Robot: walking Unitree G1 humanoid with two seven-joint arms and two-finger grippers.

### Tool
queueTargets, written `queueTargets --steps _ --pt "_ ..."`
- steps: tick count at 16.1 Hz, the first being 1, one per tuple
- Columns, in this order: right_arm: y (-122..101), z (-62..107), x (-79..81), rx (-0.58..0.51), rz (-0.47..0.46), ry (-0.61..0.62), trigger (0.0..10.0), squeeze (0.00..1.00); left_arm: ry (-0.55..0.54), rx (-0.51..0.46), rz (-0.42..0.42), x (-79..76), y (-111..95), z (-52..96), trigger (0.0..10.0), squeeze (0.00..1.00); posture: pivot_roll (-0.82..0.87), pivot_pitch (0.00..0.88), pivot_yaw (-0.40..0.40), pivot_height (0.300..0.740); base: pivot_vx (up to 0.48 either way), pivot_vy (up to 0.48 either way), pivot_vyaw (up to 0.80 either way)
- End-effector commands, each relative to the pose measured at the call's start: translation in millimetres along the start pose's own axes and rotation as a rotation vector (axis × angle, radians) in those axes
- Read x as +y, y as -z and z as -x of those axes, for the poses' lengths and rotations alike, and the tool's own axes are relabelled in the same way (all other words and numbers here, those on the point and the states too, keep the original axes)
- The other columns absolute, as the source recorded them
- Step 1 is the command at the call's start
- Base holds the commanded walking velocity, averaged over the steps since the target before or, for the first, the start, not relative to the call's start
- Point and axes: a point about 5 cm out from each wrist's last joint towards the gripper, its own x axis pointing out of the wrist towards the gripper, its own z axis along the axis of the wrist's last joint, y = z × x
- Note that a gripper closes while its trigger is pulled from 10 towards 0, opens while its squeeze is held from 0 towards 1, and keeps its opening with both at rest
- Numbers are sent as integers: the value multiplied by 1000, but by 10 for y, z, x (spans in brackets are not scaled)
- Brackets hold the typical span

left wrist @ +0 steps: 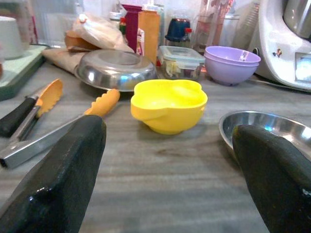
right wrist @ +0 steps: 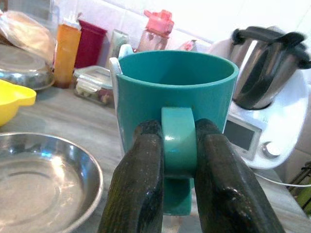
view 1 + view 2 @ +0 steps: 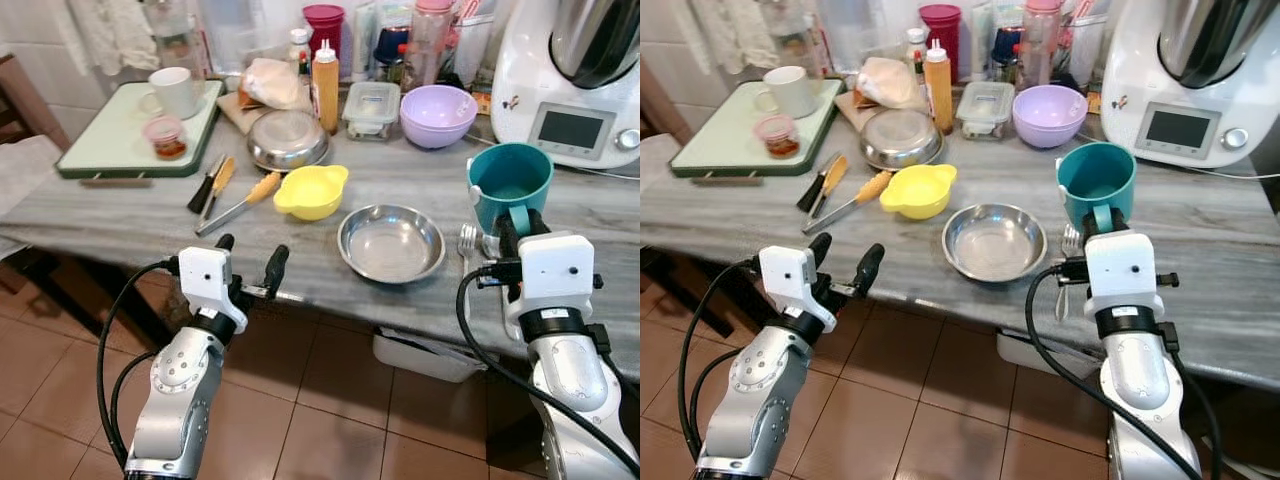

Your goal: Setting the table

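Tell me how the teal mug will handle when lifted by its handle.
The teal mug looks like rigid plastic, so probably light and not fragile. The right end effector pinches only the handle, so the mug may swing or tilt. Its smooth, glossy handle might slip between the fingers.

The grey marble counter carries a steel plate and yellow bowl.

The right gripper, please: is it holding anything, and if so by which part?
Yes: the right gripper is shut on the teal mug, its two fingers clamped on either side of the handle. The left gripper is open and holds nothing.
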Motion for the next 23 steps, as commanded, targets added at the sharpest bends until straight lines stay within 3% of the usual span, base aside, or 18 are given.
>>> queueTargets --steps 1,12,17,23 --pt "-63 -4 10 -22 -2 -5 10000 0 3 5 -7 15 4 28 10000 0 -140 95 49 740 386 0 0" --pt "-60 -18 97 -22 -22 -36 10000 0 42 27 -19 8 17 98 10000 0 -124 99 48 740 314 0 0" --pt "-88 -100 235 -27 -93 -125 10000 0 251 75 -6 -42 -22 277 10000 0 -100 111 55 740 0 0 0" --pt "-74 -293 334 0 -209 -193 10000 0 380 146 -9 29 -27 426 10000 0 -77 124 69 740 0 0 0"
